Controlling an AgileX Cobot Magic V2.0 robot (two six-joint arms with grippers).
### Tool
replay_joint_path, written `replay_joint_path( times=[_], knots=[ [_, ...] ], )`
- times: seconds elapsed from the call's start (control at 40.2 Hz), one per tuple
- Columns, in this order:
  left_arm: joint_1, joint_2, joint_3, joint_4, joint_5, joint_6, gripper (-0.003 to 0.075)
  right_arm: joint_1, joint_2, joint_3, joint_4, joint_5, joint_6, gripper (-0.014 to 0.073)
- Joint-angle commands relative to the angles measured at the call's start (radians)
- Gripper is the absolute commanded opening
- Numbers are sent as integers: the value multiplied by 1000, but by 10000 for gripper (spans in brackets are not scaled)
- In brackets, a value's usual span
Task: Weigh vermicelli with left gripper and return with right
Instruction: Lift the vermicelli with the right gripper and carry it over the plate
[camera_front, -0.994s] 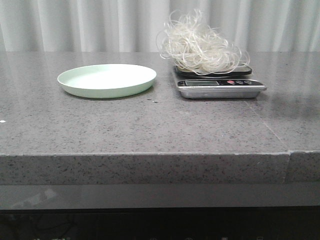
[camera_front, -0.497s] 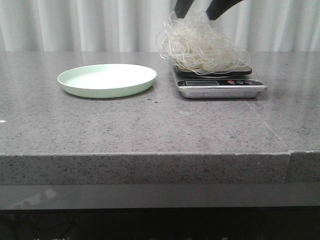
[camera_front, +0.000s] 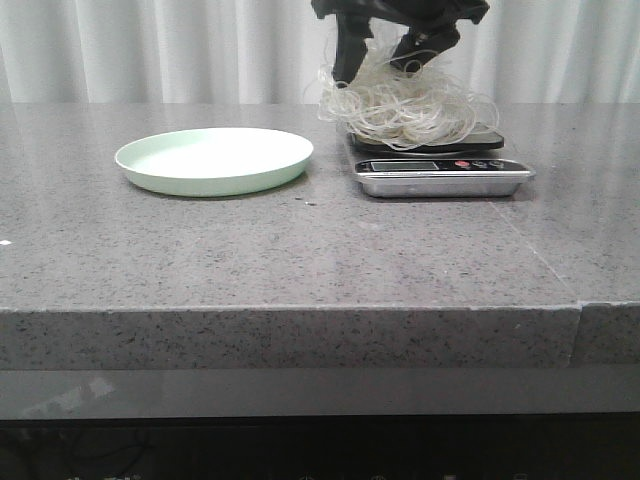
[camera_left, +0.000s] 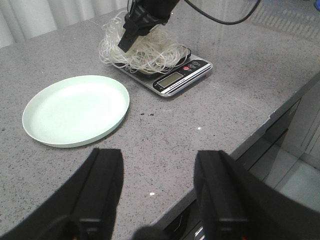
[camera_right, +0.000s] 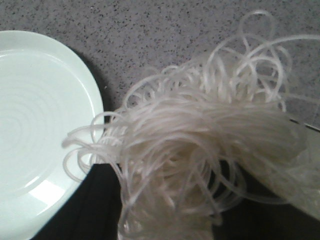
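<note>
Spanning the front view, the bench (camera_front: 300, 260) is speckled grey stone with a thick polished edge, backed by pleated white curtains (camera_front: 150, 50). On it sits a round, smooth pale green plate (camera_front: 213, 160), shallow-rimmed, and beside it a flat steel scale (camera_front: 440, 175) with a dark platform. The vermicelli (camera_front: 405, 105), a springy nest of translucent whitish loops, rests on that platform. The right hand (camera_front: 385, 55), matte black, straddles the top of the strands with fingers spread. The left hand (camera_left: 159, 195) hangs open near the bench's edge, holding nothing.
</note>
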Motion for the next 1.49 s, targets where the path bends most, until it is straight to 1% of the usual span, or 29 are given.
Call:
replay_joint_path(
  times=[0.0,0.099,0.174,0.646,0.77,0.92,1.044,1.193,1.466],
  knots=[
    [-8,4,-26,-11,-75,-6,421,0,-47,-33,-12,-20,-14,319],
    [-8,4,-26,-11,-75,-6,421,0,-47,-33,-12,-19,-14,227],
    [-8,4,-26,-11,-75,-6,421,0,-47,-33,-12,-17,-14,204],
    [-8,4,-26,-11,-75,-6,421,0,-71,-58,-11,2,-14,202],
    [-8,4,-26,-11,-75,-6,421,3,-92,-108,-10,29,-14,202],
    [-8,4,-26,-11,-75,-6,421,17,-99,-214,-5,85,-14,202],
    [-8,4,-26,-11,-75,-6,421,45,-99,-292,-3,86,-16,202],
    [-8,4,-26,-11,-75,-6,421,97,-99,-354,-1,36,-16,202],
    [-8,4,-26,-11,-75,-6,421,200,-75,-358,0,-124,-16,202]
  ],
)
